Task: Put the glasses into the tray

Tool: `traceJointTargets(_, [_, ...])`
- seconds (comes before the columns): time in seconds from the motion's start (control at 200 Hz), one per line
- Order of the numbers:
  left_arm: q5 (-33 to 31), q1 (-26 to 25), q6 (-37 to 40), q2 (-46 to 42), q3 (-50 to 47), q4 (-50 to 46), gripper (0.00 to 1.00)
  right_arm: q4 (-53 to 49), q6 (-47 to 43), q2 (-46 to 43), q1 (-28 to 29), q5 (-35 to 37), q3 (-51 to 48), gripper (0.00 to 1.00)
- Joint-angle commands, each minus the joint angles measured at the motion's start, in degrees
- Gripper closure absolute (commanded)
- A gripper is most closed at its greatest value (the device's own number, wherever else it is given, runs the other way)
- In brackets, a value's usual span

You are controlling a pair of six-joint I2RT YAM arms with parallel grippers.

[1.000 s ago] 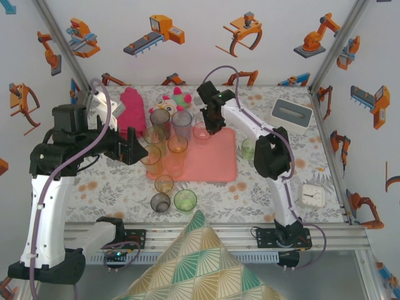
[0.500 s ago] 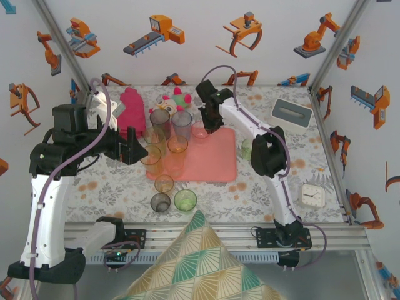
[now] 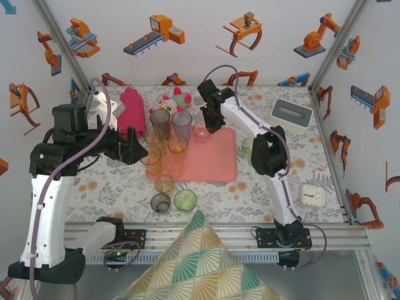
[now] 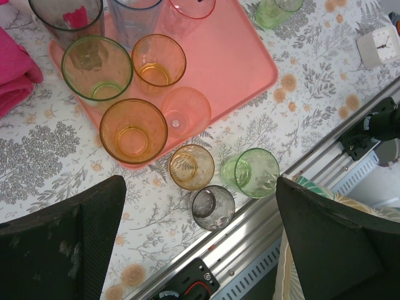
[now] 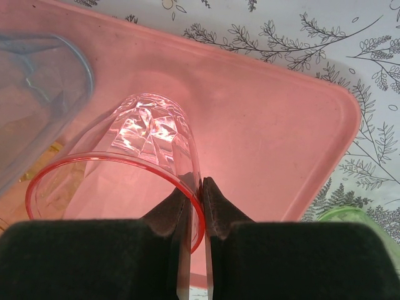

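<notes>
Grip first: right gripper [image 5: 195, 187] clenched on the pink glass [image 5: 134, 140], pinching its rim wall with 1 finger inside the mouth and 1 outside. Long axis of the pink glass near vertical, mouth up toward the wrist, base down over the tray [image 5: 275, 119]. Cannot tell whether the base touches the tray floor. Bulk of the glass sits to 1 side of the pinch, below the fingers.

From above it stands at the tray's far edge, just right of the bluish tumbler [image 3: 182, 123] and grey tumbler [image 3: 159, 117]. Tray lies mid-bench, long axis left to right, its left half crowded with amber and orange glasses [image 3: 177, 145], mouths up.

Off the tray, toward the bench's near edge, are 3: amber glass [image 3: 164, 182], grey glass [image 3: 160, 202], green glass [image 3: 185, 199]. Second green glass [image 3: 248, 148] just right of the tray.

Left gripper [image 3: 136, 149] hangs left of the tray, jaws released wide, nothing between.
</notes>
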Motion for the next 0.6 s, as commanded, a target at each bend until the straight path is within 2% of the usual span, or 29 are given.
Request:
traceJointTargets(0.0, [1.42,-0.31,0.09,-0.56,1.11,-0.31,0.03,-1.43,-1.02,1.21,-0.32,-0.67,2.75,0.85])
traceJointTargets(0.596, [1.34,-0.18,0.09,-0.91,1.14,-0.38,0.03,-2.49,-1.06,2.68,-0.32,-0.68,5.13,0.84])
